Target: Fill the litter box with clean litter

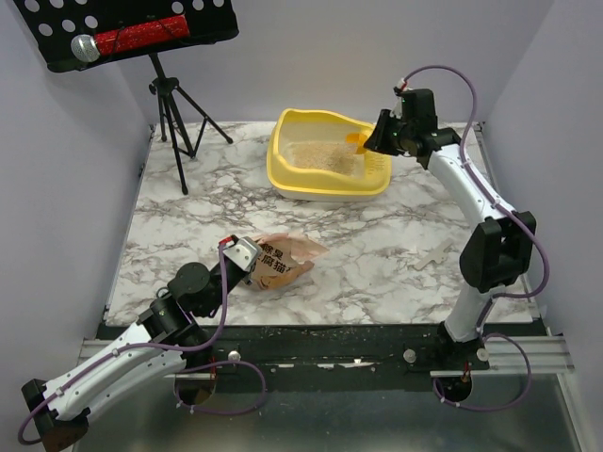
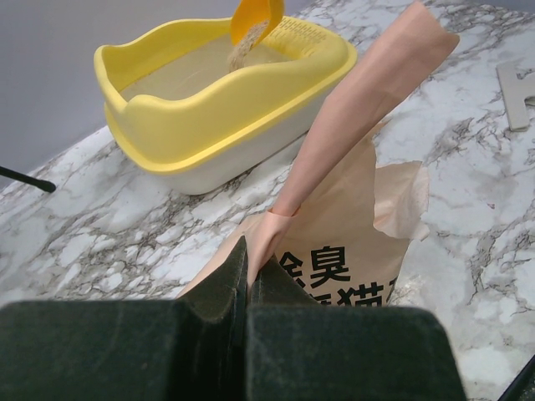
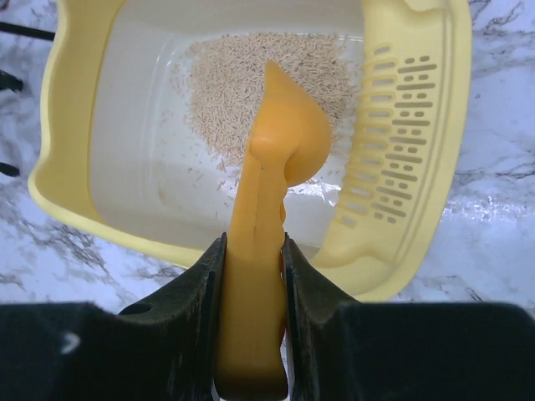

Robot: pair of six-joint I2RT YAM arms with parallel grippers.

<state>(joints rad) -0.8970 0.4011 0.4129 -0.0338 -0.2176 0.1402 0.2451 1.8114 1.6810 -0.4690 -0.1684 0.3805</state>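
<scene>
Left claw [image 2: 247, 255] pinches bag [image 2: 351, 225], print seemingly 臭, 猫; right claw [image 3: 253, 259] clamps scoop [image 3: 284, 142] over litter box [image 3: 410, 125].

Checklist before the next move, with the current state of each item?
1. Right gripper clamped on the handle of the small yellow-orange plastic scoop: ok.
2. Scoop above the inside of the large yellow plastic litter box: ok.
3. Scoop emptied: not ok, granules are falling from it in the left wrist view.
4. Fill level: not ok, the pale beige litter is one thin patch with bare white floor around it.
5. Left gripper shut on the tan-pink plastic bag: ok.
6. Bag mouth open for scooping: cannot tell.
</scene>
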